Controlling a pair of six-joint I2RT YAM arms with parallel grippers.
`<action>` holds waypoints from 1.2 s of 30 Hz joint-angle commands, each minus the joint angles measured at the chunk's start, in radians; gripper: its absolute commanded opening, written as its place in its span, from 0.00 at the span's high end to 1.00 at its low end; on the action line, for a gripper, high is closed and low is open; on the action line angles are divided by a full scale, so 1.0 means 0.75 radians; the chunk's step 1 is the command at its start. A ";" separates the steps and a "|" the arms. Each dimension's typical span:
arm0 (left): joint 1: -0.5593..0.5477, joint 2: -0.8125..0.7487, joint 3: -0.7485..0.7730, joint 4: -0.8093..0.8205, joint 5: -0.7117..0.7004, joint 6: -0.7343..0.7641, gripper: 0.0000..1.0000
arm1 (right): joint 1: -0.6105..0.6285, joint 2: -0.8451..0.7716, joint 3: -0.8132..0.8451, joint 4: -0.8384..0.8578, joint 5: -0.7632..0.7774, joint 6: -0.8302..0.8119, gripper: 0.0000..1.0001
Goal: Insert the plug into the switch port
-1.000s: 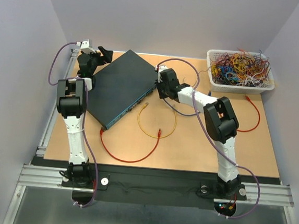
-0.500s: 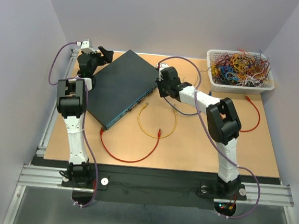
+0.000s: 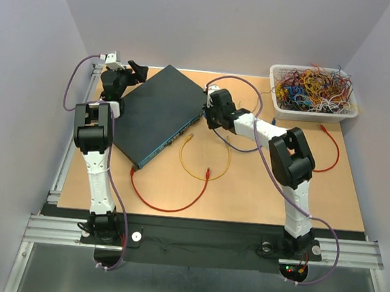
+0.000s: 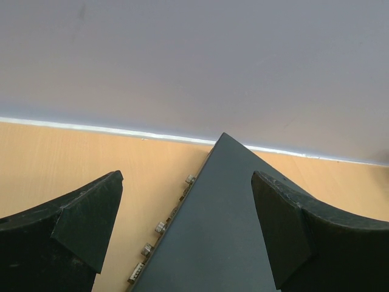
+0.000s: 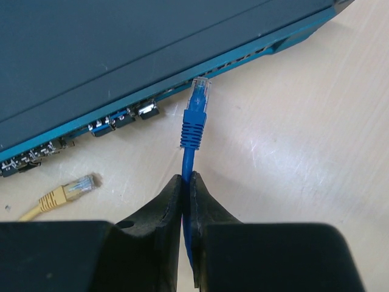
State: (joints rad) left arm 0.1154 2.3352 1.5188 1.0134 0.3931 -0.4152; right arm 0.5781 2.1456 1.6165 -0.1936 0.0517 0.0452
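The dark teal switch box [image 3: 158, 112] lies slanted on the table. Its narrow front face [image 5: 140, 115] carries a row of small square ports [image 5: 121, 118]. My right gripper [image 5: 187, 181] is shut on a blue cable just behind its blue plug [image 5: 196, 115]. The plug's clear tip [image 5: 199, 89] points at the front face and sits right at it, to the right of the nearest ports; the whole plug still shows. In the top view this gripper [image 3: 209, 108] is at the box's right corner. My left gripper [image 4: 185, 225] is open beside the box's back left edge, holding nothing.
A loose yellow cable [image 3: 204, 162] with its plug [image 5: 70, 187] lies in front of the box. A red cable [image 3: 166, 201] curves near the front edge and another [image 3: 327, 154] lies at the right. A white mesh basket [image 3: 312, 110] of coloured wires stands at the back right.
My right arm shifted slightly, with the gripper staying at the box's right corner with the blue cable. The left arm has not moved.
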 commanded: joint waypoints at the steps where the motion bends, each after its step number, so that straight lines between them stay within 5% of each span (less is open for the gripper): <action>1: 0.014 -0.013 0.061 0.070 0.030 -0.009 0.01 | 0.015 -0.030 -0.022 0.043 -0.018 0.022 1.00; 36: 0.014 0.001 0.077 0.078 0.059 -0.017 0.01 | 0.017 0.046 0.113 0.043 -0.042 -0.038 0.99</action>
State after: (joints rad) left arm 0.1200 2.3405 1.5337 1.0134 0.4156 -0.4282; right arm 0.5797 2.1628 1.6413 -0.1963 0.0490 0.0364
